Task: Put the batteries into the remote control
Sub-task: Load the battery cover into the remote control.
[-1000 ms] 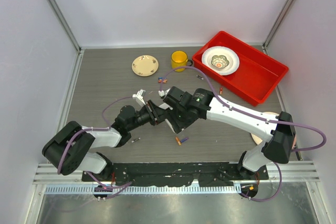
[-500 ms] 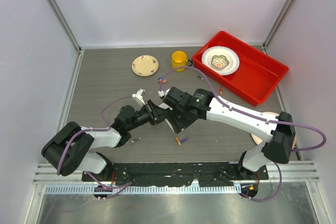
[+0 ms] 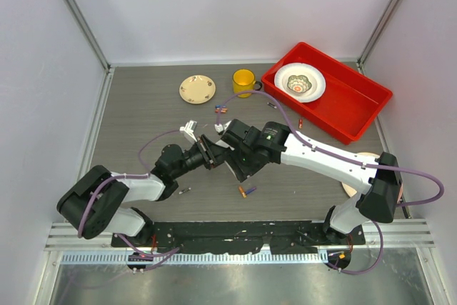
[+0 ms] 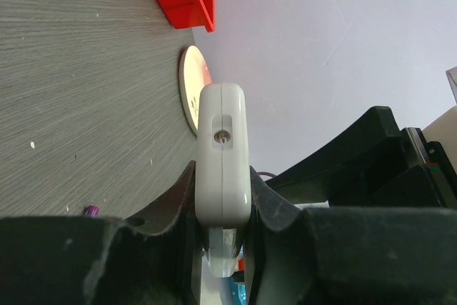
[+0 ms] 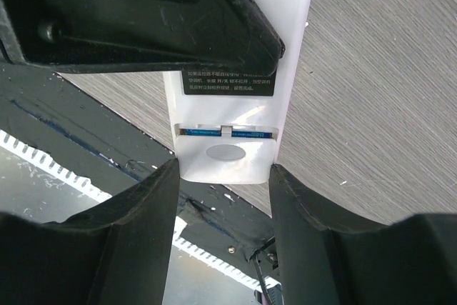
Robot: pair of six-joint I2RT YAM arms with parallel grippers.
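Observation:
The remote control (image 4: 223,155) is a slim white handset held off the table, and my left gripper (image 4: 223,191) is shut on it, seen end-on. In the right wrist view my right gripper (image 5: 223,169) closes on both sides of the remote control's (image 5: 226,155) end. That end has a cover with an oval dent. A blue battery (image 5: 214,132) shows through the narrow gap above the cover. From above, the left gripper (image 3: 207,153) and the right gripper (image 3: 230,149) meet mid-table. Loose batteries lie near the middle (image 3: 247,191) and by the mug (image 3: 220,110).
A yellow mug (image 3: 243,81) and a small patterned plate (image 3: 197,88) stand at the back. A red tray (image 3: 357,101) holds a white bowl (image 3: 300,82). Another plate (image 3: 348,180) lies at the right under my right arm. Single batteries lie at the left (image 3: 184,191) and near the tray (image 3: 300,123).

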